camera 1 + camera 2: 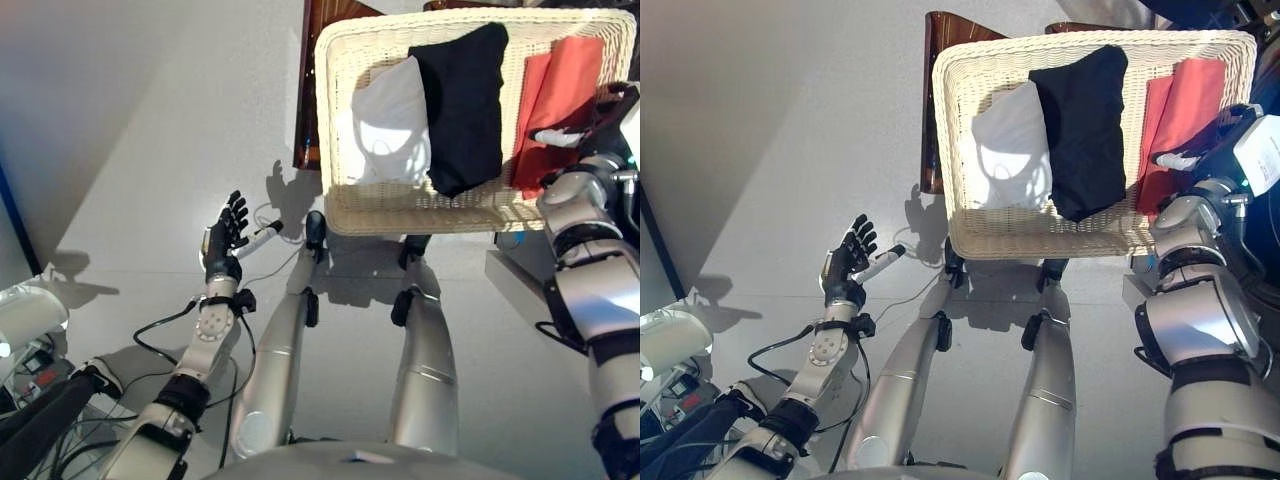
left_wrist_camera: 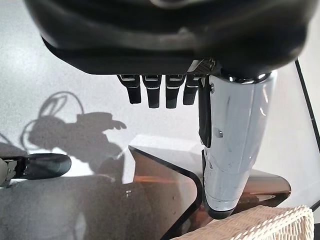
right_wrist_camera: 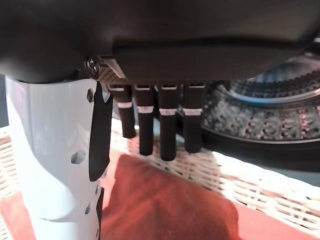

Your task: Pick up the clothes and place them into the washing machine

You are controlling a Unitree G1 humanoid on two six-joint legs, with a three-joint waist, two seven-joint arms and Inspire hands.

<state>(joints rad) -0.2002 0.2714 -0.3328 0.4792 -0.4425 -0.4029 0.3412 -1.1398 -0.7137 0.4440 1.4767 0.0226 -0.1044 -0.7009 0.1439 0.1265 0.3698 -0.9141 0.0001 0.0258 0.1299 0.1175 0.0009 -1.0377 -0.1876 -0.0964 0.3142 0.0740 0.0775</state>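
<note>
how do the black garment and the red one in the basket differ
The black garment lies in the middle of the wicker basket, its lower end short of the front rim; the red garment lies at the basket's right end. The open right hand hovers over the red one; no hand is over the black. Both are folded.

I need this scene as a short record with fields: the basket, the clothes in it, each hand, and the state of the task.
basket: white wicker basket, in front of the robot
clothes: white garment, black garment and red garment, all in the basket
left hand: open, over the floor, holding nothing
right hand: open, above the red garment, not gripping
washing machine drum: just beyond the basket
task: no garment picked up yet
</note>
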